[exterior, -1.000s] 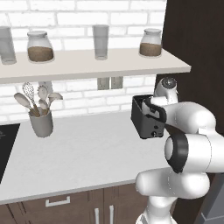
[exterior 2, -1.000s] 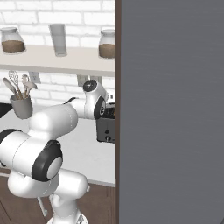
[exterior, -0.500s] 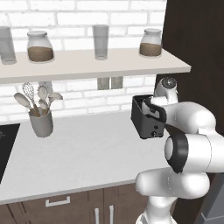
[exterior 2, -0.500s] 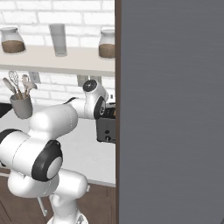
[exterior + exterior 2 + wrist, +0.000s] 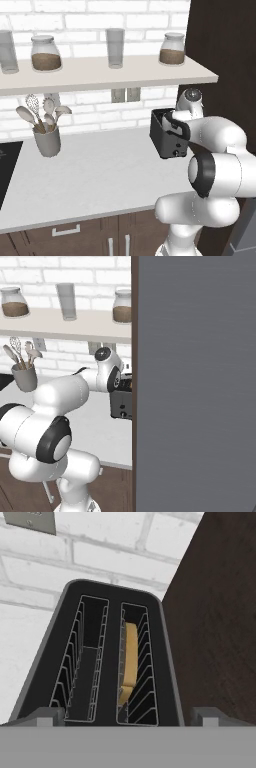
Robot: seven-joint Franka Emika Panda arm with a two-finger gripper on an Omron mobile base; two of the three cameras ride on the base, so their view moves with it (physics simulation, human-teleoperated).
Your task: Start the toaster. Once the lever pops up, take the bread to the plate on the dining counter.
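Spread wide, the hand (image 5: pixel 127 717) hangs right over the toaster (image 5: pixel 112 662), its two grey fingertips (image 5: pixel 42 716) poking up at the bottom left and bottom right of the hand view with nothing between them. Looking straight down into the two wire-caged slots: the left one is bare, and the bread (image 5: pixel 129 662) sits low in the right one, a pale tan slice standing on edge. Over in the left base view the toaster (image 5: pixel 167 137) shows as a small black box right of centre on the grey-white bench (image 5: pixel 95 175), with the white arm curling over its top from the lower right of the frame. A grey pot of utensils (image 5: pixel 46 135) stands well apart from it at the left of the frame, against the white brick wall. Up on the shelf (image 5: pixel 105 75) across the top: a jar of brown stuff (image 5: pixel 46 53), an empty glass (image 5: pixel 115 48), and another jar (image 5: pixel 172 49) at the right end. In the right base view the toaster (image 5: pixel 121 401) peeks out at centre, half cut off by a big dark panel (image 5: pixel 195 381) that takes up the right of the frame
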